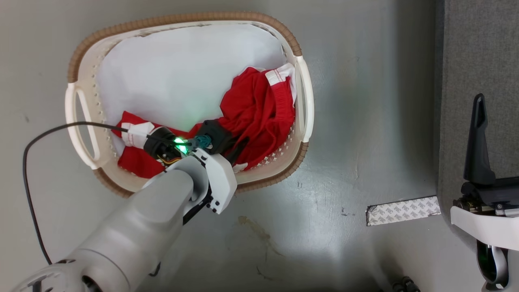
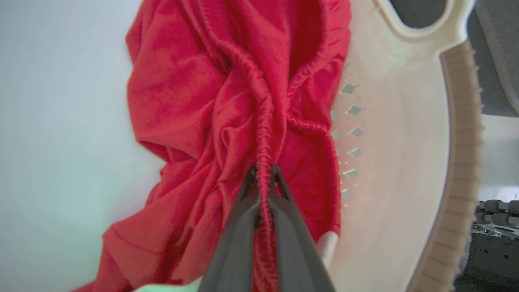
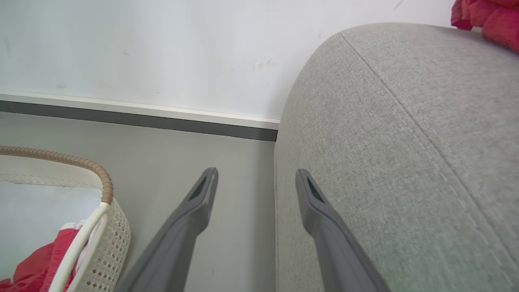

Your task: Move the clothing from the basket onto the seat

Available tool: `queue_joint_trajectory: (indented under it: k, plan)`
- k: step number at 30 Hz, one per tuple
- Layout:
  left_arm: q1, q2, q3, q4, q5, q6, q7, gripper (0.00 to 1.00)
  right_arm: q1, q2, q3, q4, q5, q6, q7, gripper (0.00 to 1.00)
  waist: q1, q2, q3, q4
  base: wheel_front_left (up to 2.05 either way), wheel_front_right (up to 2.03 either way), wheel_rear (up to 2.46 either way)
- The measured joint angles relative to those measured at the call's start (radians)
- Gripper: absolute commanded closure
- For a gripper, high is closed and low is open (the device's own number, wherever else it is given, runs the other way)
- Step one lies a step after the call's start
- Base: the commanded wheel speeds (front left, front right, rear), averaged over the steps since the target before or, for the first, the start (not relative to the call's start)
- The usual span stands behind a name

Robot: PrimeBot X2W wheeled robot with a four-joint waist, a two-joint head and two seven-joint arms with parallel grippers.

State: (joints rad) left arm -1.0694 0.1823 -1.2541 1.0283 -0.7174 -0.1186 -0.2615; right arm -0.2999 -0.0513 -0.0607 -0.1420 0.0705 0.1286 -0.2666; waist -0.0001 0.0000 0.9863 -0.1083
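closest in, the pale left arm (image 1: 142, 227) reaches down into the basket (image 1: 186, 18), which stands on the grey floor (image 1: 365, 121). its left pincer (image 2: 263, 172) is pinched tight on a gathered elastic hem of the clothing (image 1: 255, 109), red fabric squeezed between both dark fingers. that clothing lies heaped against the basket's right-hand side. a second red-and-white piece (image 1: 136, 162) sits nearer the left handle, with the white lining (image 1: 182, 73) bare beyond. off to the right, the right pincer (image 3: 255, 174) hangs spread wide, holding nothing, just beside the seat (image 3: 405, 142). further off, a red bundle (image 3: 486, 16) rests on top of the seat, before the white wall (image 3: 162, 48).
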Motion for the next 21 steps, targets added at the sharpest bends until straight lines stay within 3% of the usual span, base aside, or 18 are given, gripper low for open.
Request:
queue_joint_trajectory:
  k: [7,21]
  plan:
    - [-0.015,0.012,0.042,-0.036,0.014,-0.004,-0.002,1.00,-0.002,0.001,-0.001,0.012,0.000,0.000,0.001,0.00,0.0000,0.0000,-0.012,0.002,0.00,0.00,0.00]
    - [0.126,0.128,0.296,-0.316,0.077,0.052,-0.003,1.00,-0.011,0.002,0.041,0.105,0.038,0.002,0.002,0.00,0.0001,0.0001,-0.193,0.002,0.00,0.00,0.00]
